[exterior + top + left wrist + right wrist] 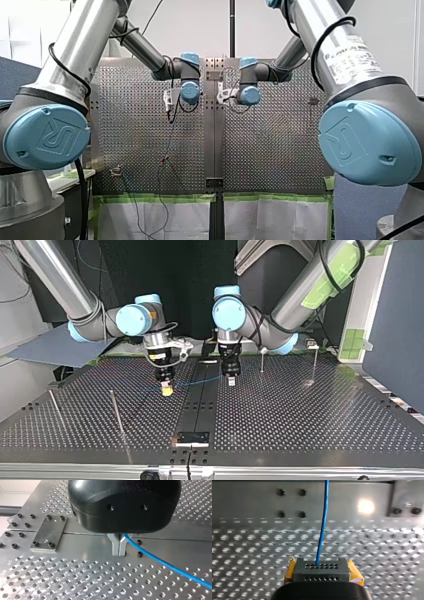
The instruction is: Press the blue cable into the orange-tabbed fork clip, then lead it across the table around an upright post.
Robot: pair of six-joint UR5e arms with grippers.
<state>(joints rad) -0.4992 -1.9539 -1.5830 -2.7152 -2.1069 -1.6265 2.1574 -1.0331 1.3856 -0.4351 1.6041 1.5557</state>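
Above perforated table (300,410), left tool (231,381) and right tool (167,389) point down, clamping blue cable (322,517).

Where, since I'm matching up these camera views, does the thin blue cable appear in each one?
Front view: too thin to see.
Top view: the thin blue cable stretches between my right gripper and my left gripper.
Left wrist view: the cable leaves the shut jaws, slanting away.
Right wrist view: the cable runs straight ahead from the jaws.
Shared landmark: the smooth unperforated centre strip, which it crosses.

Left end effector (119,548) tight on blue cable (165,563)
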